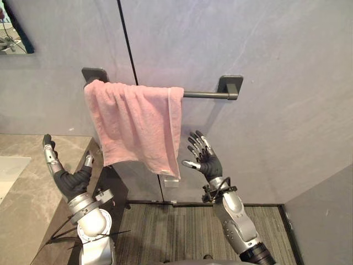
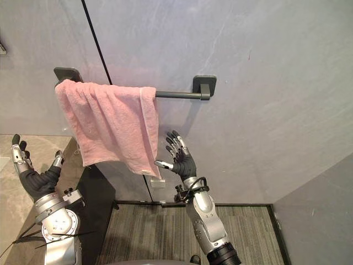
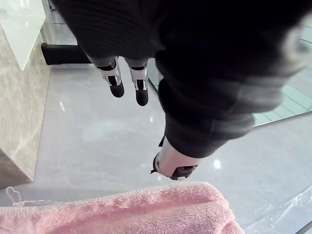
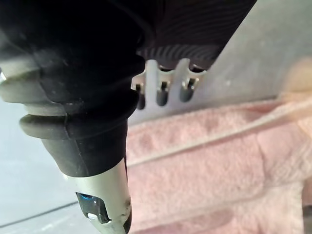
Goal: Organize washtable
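A big grey wall (image 1: 265, 55) fills most of what the robot sees. A thin dark line runs down it.

Low down there is a floor (image 1: 182, 232) with thin stripes. On the robot's left is a stone surface (image 1: 22, 199) in light brown. A white sink (image 1: 11, 168) sits in it at the far left.

A pink towel (image 1: 135, 124) hangs on the wall. It is draped over a dark bar (image 1: 204, 95). The towel covers the left part of the bar and is bunched up at the left end. The right part of the bar is bare. The towel's bottom edge slopes, so its right corner hangs lowest.

The right hand (image 1: 208, 163) is up near the wall, just beside the towel's low right corner. Its fingers are straight and spread wide, and its thumb points at the towel. It holds nothing. I cannot tell if the thumb touches the cloth.

The left hand (image 1: 71, 179) is raised over the edge of the surface, below the towel's left side and apart from it. Its fingers point up, its thumb sticks out, and it holds nothing.

A small pale patch (image 1: 171, 181) shows just under the towel's low corner. I cannot tell what it is.
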`<state>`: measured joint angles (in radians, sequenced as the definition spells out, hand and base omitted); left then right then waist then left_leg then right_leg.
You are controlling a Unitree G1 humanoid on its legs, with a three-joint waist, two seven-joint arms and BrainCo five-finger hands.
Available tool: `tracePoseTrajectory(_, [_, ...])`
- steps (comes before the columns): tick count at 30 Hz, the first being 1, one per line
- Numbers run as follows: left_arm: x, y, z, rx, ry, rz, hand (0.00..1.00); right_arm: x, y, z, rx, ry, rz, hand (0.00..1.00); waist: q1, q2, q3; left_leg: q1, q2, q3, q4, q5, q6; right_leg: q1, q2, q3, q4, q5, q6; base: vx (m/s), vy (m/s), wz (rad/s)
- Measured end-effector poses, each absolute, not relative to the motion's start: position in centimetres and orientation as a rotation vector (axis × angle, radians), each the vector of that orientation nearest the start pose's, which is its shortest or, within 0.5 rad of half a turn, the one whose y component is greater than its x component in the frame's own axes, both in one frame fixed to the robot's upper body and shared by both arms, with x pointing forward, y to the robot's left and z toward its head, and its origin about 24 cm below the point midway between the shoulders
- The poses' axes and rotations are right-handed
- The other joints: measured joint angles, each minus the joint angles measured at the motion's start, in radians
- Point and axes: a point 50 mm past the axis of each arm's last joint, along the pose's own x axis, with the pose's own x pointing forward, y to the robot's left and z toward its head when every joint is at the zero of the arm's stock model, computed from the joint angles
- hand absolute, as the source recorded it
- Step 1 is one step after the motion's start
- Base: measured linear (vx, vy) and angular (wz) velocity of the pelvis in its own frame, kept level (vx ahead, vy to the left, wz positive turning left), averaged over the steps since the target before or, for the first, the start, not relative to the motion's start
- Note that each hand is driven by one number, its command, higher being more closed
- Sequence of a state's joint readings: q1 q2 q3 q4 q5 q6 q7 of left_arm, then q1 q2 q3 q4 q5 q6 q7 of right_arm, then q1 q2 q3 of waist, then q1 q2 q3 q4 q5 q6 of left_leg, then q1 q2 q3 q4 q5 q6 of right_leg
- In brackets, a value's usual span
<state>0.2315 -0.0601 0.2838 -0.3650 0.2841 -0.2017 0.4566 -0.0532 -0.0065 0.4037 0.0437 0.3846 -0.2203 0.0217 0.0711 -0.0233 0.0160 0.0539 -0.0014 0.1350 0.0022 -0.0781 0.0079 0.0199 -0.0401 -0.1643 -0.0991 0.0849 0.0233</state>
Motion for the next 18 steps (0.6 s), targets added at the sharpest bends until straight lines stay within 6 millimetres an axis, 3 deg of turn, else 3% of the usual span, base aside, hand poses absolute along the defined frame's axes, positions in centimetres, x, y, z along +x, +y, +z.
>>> tracePoseTrajectory(4, [18.7, 23.1, 10.1, 0.266, -0.362, 0.754, 0.00, 24.9, -4.7, 6.7, 0.381, -0.146, 0.425, 0.00, 0.000, -0.001, -0.002, -0.026, -0.001, -0.010, 0.004, 0.002, -0.001, -0.018, -0.003, -0.018, 0.000, -0.001, 0.000, -0.01, -0.004, 0.11])
tracePoseTrajectory(8, [20.2, 22.8, 11.5, 0.234, -0.417, 0.708, 0.00, 26.2, -4.1, 8.7, 0.375, -0.208, 0.428, 0.00, 0.003, -0.002, -0.002, -0.088, 0.000, -0.024, 0.027, 0.003, -0.001, -0.061, -0.006, -0.038, 0.000, 0.000, 0.000, 0.00, -0.001, 0.16])
tracePoseTrajectory(16, [25.7, 20.3, 15.4, 0.038, -0.555, 0.508, 0.00, 28.0, -2.9, 12.6, 0.412, -0.320, 0.415, 0.00, 0.041, -0.001, 0.011, -0.203, 0.010, -0.028, 0.071, 0.004, -0.003, -0.176, -0.008, -0.066, 0.062, -0.019, -0.016, -0.01, 0.000, 0.05])
tracePoseTrajectory(17, [26.0, 20.1, 15.7, 0.023, -0.562, 0.492, 1.00, 28.1, -2.8, 12.8, 0.414, -0.325, 0.415, 0.00, 0.043, -0.001, 0.011, -0.208, 0.011, -0.028, 0.072, 0.004, -0.003, -0.184, -0.008, -0.068, 0.070, -0.022, -0.018, -0.03, -0.002, 0.00])
tracePoseTrajectory(18, [26.6, 19.7, 16.5, 0.006, -0.585, 0.458, 1.00, 28.2, -2.7, 13.3, 0.417, -0.338, 0.417, 0.00, 0.047, -0.001, 0.013, -0.222, 0.013, -0.029, 0.076, 0.004, -0.003, -0.201, -0.008, -0.070, 0.081, -0.025, -0.020, -0.04, -0.003, 0.01])
